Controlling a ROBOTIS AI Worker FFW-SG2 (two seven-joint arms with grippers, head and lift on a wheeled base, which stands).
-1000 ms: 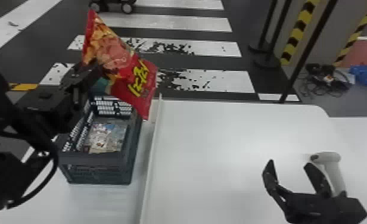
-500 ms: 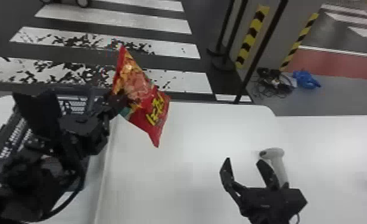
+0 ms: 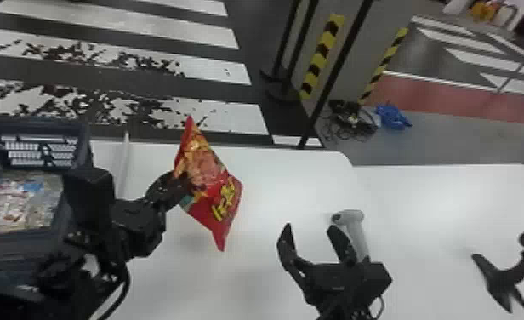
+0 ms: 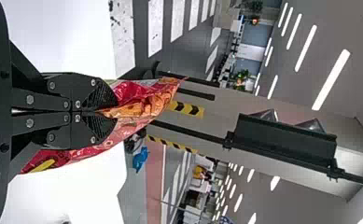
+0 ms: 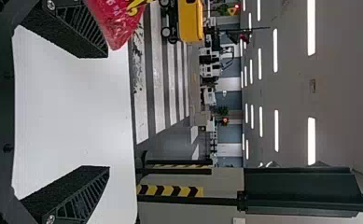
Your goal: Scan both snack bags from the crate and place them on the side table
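Snack bag (image 3: 205,164), yellow lettering (image 3: 227,200) on red, held in left gripper (image 3: 182,182)

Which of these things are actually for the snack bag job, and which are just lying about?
For the job:
red snack bag, held in the left pincer
crate and its contents, perhaps including the second bag
white scanner
right pincer, open

Just lying about:
tangled cables on the floor
blue bundle beside them
black curved thing, use unclear
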